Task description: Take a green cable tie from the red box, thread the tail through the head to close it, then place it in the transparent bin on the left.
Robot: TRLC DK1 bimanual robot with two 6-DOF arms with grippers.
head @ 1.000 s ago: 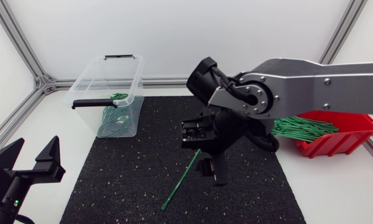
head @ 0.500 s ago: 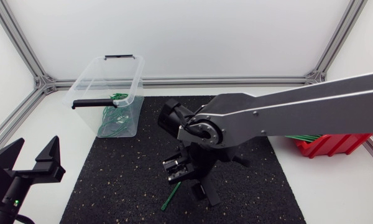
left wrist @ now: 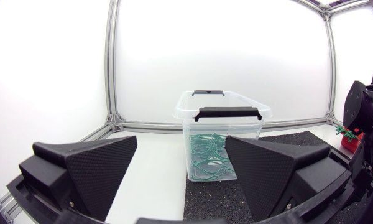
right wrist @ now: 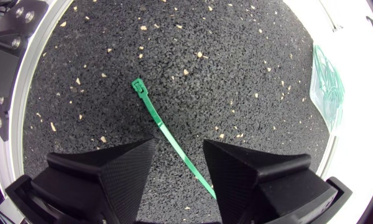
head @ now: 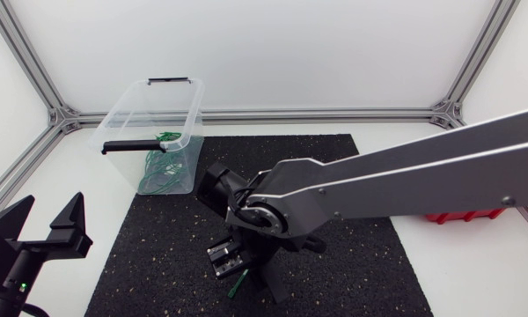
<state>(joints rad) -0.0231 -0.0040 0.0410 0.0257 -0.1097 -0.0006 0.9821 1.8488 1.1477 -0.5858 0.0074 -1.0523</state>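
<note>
Cable tie [right wrist: 160,126] on mat [right wrist: 236,68] beneath end effector [right wrist: 179,148].

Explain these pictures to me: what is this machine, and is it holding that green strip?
It is a robot with two arms, each ending in a two-fingered tool. One picture looks down on the table; the other two come from cameras on the wrists. On the table: a black mat, a transparent bin with looped green ties, and a red box hidden by the right arm. The right tool stands open over a green cable tie on the mat. The left tool is open. Nothing is held.
</note>
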